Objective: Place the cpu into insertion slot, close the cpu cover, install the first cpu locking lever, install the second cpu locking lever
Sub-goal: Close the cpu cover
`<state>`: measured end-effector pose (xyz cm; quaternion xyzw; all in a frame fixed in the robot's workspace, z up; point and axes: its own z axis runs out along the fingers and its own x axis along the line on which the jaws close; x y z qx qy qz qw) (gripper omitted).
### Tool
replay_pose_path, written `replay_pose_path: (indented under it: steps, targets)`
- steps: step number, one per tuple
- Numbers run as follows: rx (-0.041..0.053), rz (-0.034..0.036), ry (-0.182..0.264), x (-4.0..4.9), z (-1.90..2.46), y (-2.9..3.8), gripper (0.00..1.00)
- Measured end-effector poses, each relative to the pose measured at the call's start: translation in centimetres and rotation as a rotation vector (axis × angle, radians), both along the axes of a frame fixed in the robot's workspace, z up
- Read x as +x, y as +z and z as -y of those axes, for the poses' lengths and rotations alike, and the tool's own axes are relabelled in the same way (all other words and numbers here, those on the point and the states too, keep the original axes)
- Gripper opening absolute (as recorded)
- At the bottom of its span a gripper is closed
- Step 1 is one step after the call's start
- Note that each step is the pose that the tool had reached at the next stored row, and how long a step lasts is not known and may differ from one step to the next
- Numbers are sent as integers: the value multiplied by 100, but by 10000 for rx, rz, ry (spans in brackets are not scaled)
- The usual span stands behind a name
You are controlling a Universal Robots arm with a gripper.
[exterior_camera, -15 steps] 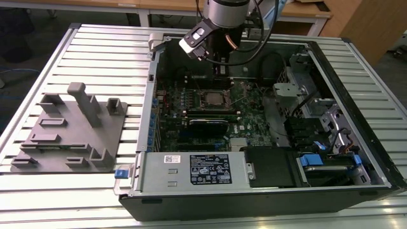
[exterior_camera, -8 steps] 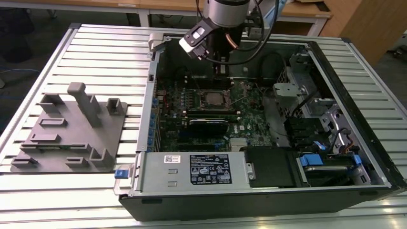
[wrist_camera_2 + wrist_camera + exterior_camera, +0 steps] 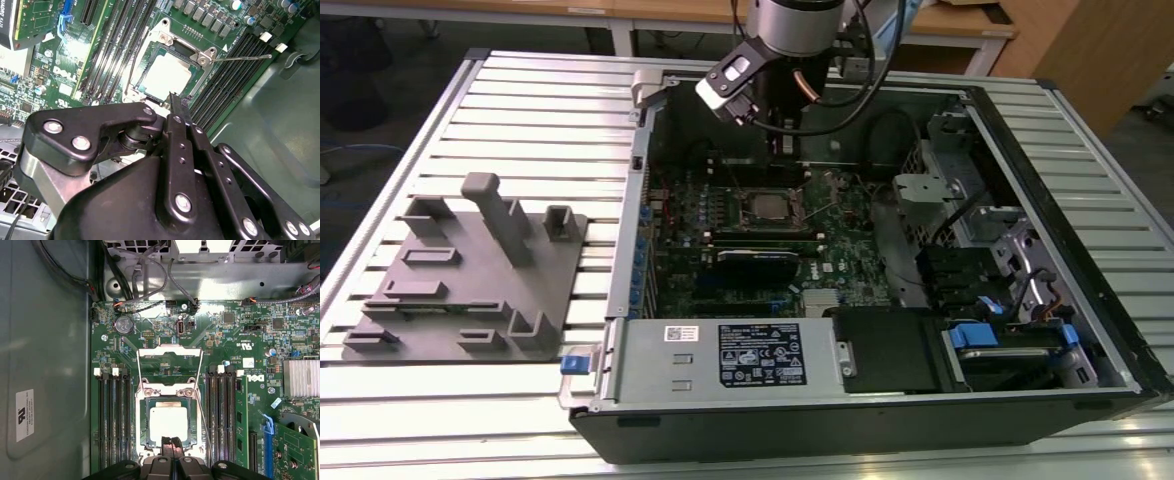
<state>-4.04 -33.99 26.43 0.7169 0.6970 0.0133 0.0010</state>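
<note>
The chip (image 3: 169, 422) is seen seated flat in the socket (image 3: 194, 426), with its pale metal top uncovered. The cover plate (image 3: 170, 353) is swung up and open at the socket's edge farthest from the tool (image 3: 171, 441). The tool is poised over the opposite edge of the socket. Its two fingers are pressed together with nothing pinched between them, and the tips are just beside the chip's border. A thin wire lever (image 3: 240, 57) is seen sticking out sideways from one socket corner. Long black memory slots (image 3: 112, 420) are ranged on both sides of the socket.
</note>
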Motion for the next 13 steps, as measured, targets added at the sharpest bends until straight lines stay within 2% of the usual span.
replay_pose_path:
  steps: [6,13]
  targets:
    - [-1,-1,0,29,0,0,10]
    - [0,0,0,177,0,0,10]
